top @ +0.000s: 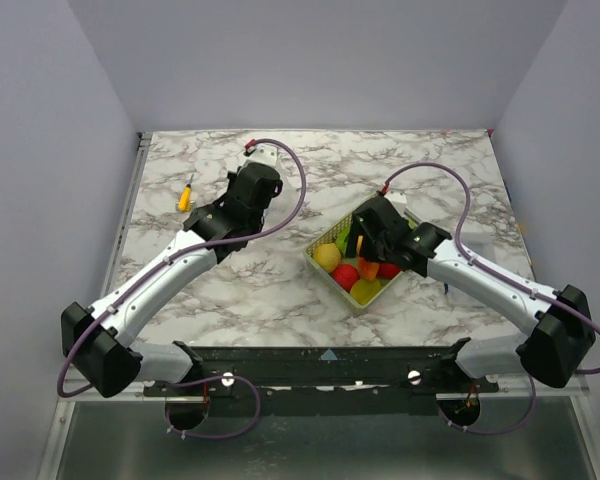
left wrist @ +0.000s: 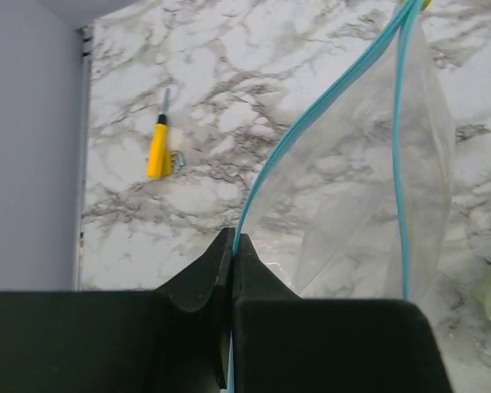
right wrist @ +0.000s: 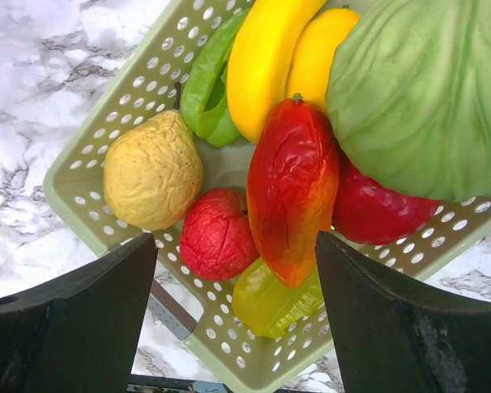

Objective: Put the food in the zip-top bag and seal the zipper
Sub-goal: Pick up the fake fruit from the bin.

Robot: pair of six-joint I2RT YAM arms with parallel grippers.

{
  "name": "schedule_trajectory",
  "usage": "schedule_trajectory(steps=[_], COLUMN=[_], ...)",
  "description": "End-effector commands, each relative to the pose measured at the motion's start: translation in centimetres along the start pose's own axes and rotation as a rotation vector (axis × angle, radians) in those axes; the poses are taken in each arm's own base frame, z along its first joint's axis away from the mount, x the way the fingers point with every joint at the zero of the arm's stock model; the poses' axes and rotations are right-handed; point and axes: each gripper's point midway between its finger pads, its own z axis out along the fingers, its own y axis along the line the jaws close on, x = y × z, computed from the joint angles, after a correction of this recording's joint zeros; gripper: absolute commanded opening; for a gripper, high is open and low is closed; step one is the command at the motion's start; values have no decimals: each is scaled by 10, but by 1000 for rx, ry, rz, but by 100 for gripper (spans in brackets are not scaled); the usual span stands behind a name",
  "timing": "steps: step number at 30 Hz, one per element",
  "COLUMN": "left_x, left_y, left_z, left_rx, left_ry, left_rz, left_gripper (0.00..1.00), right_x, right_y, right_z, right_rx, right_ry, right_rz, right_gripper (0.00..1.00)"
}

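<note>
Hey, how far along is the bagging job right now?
Done: the left gripper is shut on the zipper of the zip-top bag, mouth parted. In hand: the open right gripper hovers over the basket of toy food. Left: all the bagging, since the bag looks empty, then sealing.

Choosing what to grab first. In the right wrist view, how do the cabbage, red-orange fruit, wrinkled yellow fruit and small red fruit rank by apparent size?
1. cabbage, cut off by the frame
2. red-orange fruit
3. wrinkled yellow fruit
4. small red fruit
The cabbage lies on top, nearer the camera, which may exaggerate it.
</note>
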Motion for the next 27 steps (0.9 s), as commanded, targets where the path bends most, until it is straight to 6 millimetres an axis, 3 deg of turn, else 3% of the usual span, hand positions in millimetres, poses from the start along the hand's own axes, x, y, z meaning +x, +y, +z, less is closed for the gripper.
schedule_trajectory(steps=[1, 5, 12, 14, 18, 22, 27], left_x=[-4, 1, 43, 46, 42, 38, 37], left_y=[53, 53, -21, -33, -37, -43, -42], left_z=[-13, -7, 23, 25, 22, 17, 15], left_rx=[-242, -279, 27, 84, 119, 172, 172], left_ry=[-12, 12, 152, 160, 140, 111, 105], left_rz=[50, 68, 61, 52, 30, 3, -1], left_gripper=[0, 0, 0, 0, 0, 0, 0], right_x=[10, 11, 14, 17, 21, 19, 11], right_y=[-19, -28, -37, -33, -25, -23, -15], right_z=[9, 20, 36, 42, 48, 48, 40], right_rx=[90, 145, 201, 190, 163, 147, 97], right_ry=[0, -28, -56, -45, -32, -41, -66], right_rz=[-24, -34, -39, -37, -33, -37, -21], right_gripper=[82, 82, 79, 78, 73, 61, 34])
